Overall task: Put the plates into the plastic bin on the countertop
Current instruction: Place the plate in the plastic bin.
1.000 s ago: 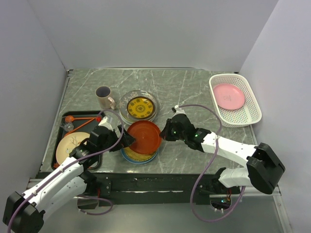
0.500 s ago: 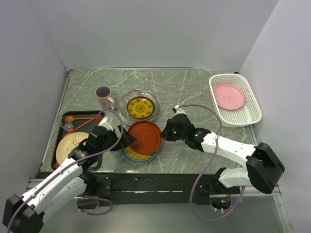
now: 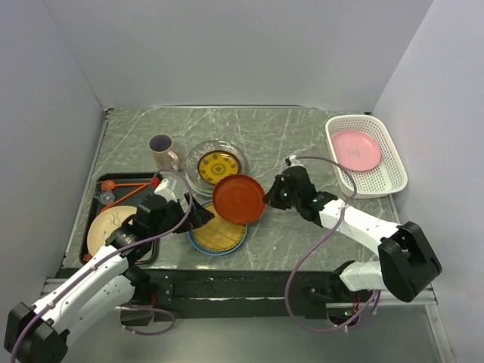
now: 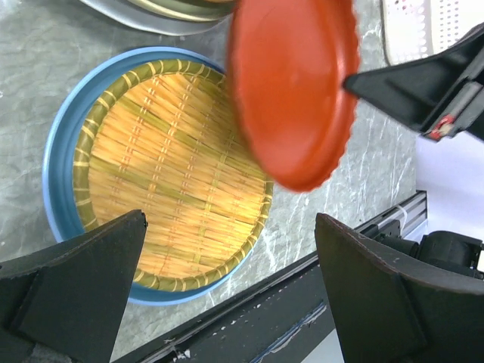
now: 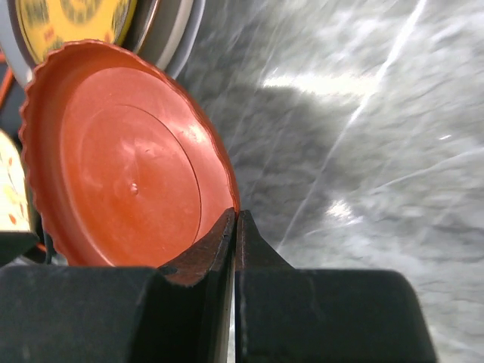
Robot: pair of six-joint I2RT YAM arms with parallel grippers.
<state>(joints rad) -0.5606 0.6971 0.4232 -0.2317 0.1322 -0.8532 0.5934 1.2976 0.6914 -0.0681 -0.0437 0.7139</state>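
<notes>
My right gripper [image 3: 269, 198] is shut on the rim of the red plate [image 3: 238, 199] and holds it tilted above the countertop [image 3: 302, 140]. The red plate also shows in the right wrist view [image 5: 125, 155] and the left wrist view [image 4: 295, 83]. My left gripper [image 3: 198, 215] is open and empty beside the yellow woven plate [image 4: 170, 170], which lies in a blue plate [image 4: 60, 159]. A pink plate [image 3: 356, 149] lies in the white plastic bin [image 3: 393, 159] at the far right. A yellow-patterned plate [image 3: 218, 165] sits on a clear glass stack.
A beige mug [image 3: 162, 152] stands at the back left. A flat black tray [image 3: 98, 208] at the left holds a beige branch-motif plate [image 3: 110, 224] and an orange utensil [image 3: 125, 184]. Grey walls close the sides.
My right gripper has lifted the red plate off the blue and yellow stack and moved it up and to the right. The yellow woven plate is now mostly uncovered. The left arm has barely moved.
</notes>
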